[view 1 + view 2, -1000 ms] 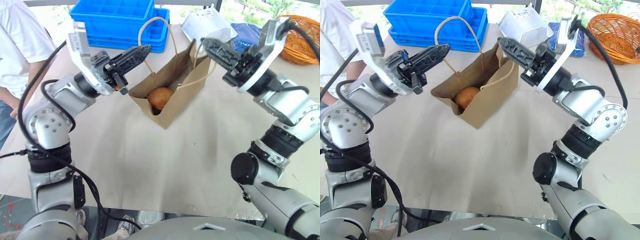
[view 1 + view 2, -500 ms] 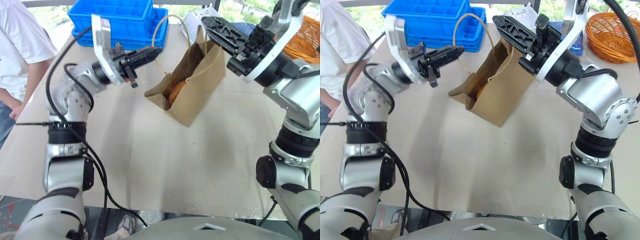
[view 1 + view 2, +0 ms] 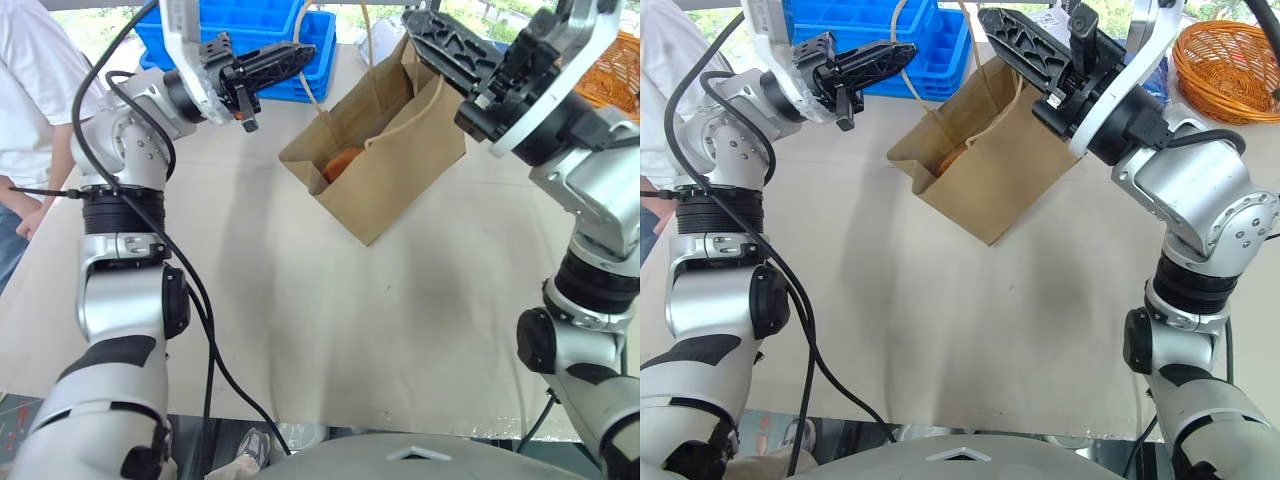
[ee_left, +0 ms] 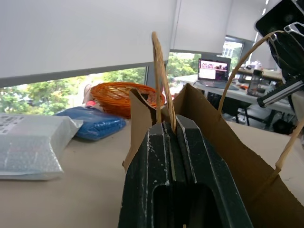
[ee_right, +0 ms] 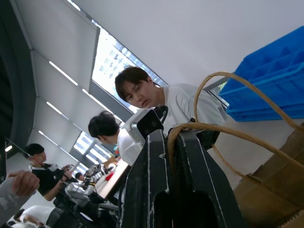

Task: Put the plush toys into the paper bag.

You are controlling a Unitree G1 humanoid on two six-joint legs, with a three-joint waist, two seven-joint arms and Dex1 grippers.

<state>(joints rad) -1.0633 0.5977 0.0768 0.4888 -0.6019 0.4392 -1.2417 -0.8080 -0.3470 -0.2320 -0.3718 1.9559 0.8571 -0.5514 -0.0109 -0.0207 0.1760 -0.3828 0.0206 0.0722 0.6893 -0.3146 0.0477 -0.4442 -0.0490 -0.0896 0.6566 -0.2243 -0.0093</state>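
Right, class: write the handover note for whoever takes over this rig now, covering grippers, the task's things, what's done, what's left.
Left gripper: shut on one cord handle.
Right gripper: shut on the other handle.
Paper bag: hanging tilted between them above the table, mouth open.
Brown plush toy: inside the bag.
Left: check for the white chicken, not visible now; set the bag down.

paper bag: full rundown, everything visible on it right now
The paper bag is plain brown kraft paper with two tan twisted-cord loop handles. It hangs tilted above the table, its open mouth turned toward the left arm, its bottom corner low near the tabletop. The left pincer is shut on one handle, the right pincer shut on the other, each cord pinched between black fingers. Inside, a rounded brown plush toy lies against the lower wall.
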